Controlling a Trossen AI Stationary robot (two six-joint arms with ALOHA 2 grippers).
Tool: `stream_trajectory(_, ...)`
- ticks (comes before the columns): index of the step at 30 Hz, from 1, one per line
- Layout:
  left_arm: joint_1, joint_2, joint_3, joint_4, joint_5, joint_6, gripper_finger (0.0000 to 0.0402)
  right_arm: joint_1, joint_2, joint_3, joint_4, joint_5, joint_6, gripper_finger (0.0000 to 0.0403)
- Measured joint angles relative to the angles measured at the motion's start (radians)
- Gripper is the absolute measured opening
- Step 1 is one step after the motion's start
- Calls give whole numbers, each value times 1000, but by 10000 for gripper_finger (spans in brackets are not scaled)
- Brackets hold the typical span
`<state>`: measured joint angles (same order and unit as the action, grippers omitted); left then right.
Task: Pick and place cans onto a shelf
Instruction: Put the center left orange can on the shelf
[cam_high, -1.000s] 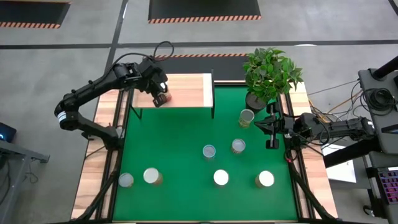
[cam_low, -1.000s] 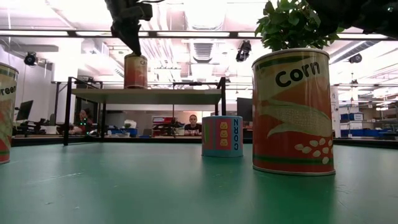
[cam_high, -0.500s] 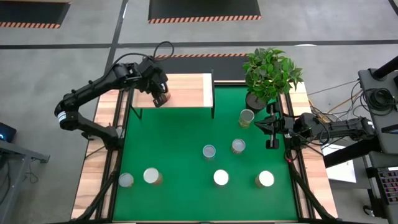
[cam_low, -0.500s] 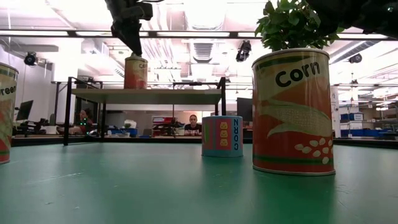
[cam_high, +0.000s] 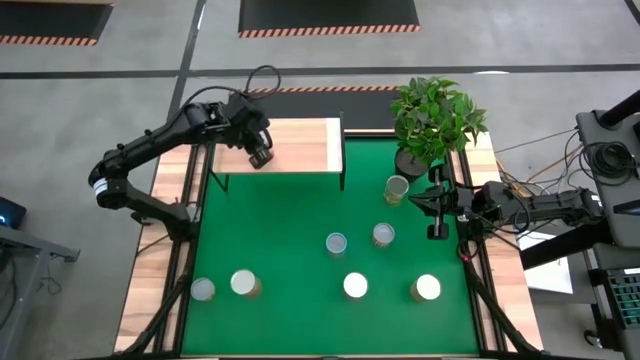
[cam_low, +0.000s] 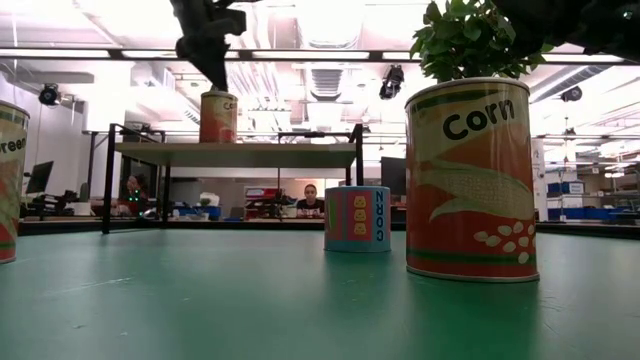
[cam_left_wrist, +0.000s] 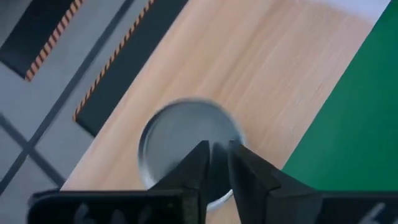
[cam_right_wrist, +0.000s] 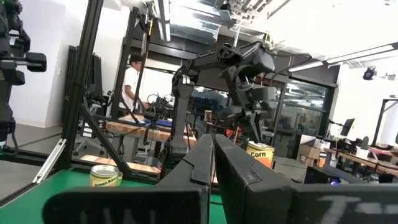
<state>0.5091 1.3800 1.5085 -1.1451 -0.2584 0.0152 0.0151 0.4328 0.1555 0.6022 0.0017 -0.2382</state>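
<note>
Low view shows one can (cam_low: 218, 117) upright on the shelf (cam_low: 235, 152) with the left gripper (cam_low: 214, 72) just above its top, fingers nearly closed and not holding it, while the right gripper (cam_high: 436, 231) waits closed near the table's right edge, empty

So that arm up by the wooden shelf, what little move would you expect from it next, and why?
Probably stay low by the can and shift a little sideways. The left gripper hangs just above the can, which stands upright on the shelf, with its jaws nearly together and nothing between them. Seven more cans wait on the green mat.
</note>
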Motion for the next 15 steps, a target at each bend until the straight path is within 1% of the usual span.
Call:
stream_trajectory(4,0,0,0,-57,-4,6,11,0,0,0,0,0,0,9)
stream_trajectory(7,2,-1,0,-98,-21,7,2,0,0,0,0,0,0,9)
stream_trajectory(13,3,-1,0,-120,-158,28,0,0,0,0,0,0,0,9)
stream_trajectory(15,3,-2,4,-126,-186,29,0,0,0,0,0,0,0,9)
